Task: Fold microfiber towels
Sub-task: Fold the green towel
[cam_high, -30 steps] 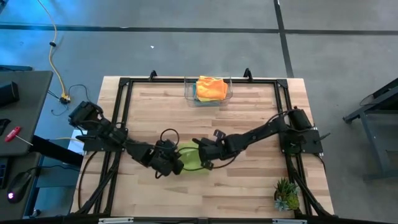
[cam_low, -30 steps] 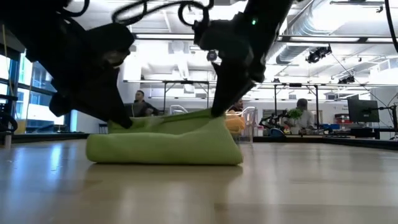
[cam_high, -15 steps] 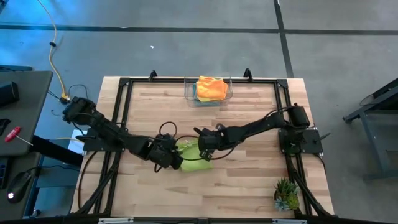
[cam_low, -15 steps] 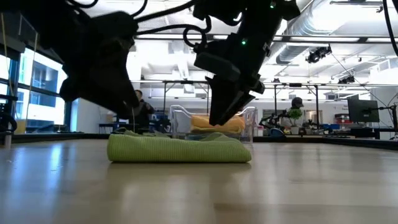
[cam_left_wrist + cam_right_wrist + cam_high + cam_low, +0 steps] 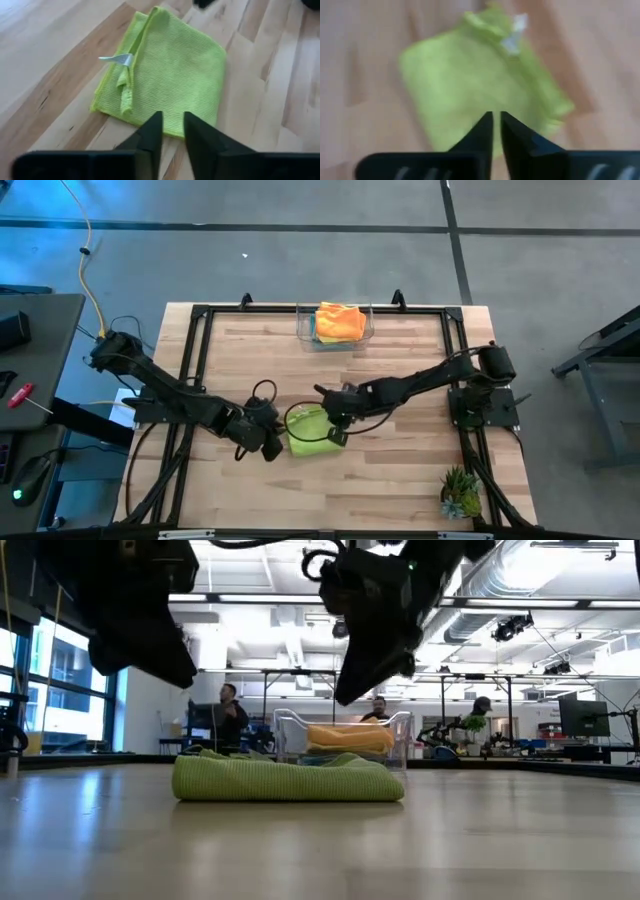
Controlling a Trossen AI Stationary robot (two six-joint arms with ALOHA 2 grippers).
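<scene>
The left gripper [image 5: 268, 445] has been drawn back off the lime green towel [image 5: 311, 430] and raised just beside its left edge, fingers [image 5: 152, 131] close together with a narrow gap and nothing between them. The lime green towel has been released and lies folded flat on the worktop [image 5: 400, 470], near its middle, a white tag [image 5: 119, 59] showing at one edge. The right gripper [image 5: 338, 427] has been lifted above the towel's right side, fingers nearly together and empty. This fold is judged finished; an orange towel [image 5: 340, 321] is left in the clear bin [image 5: 368, 330].
</scene>
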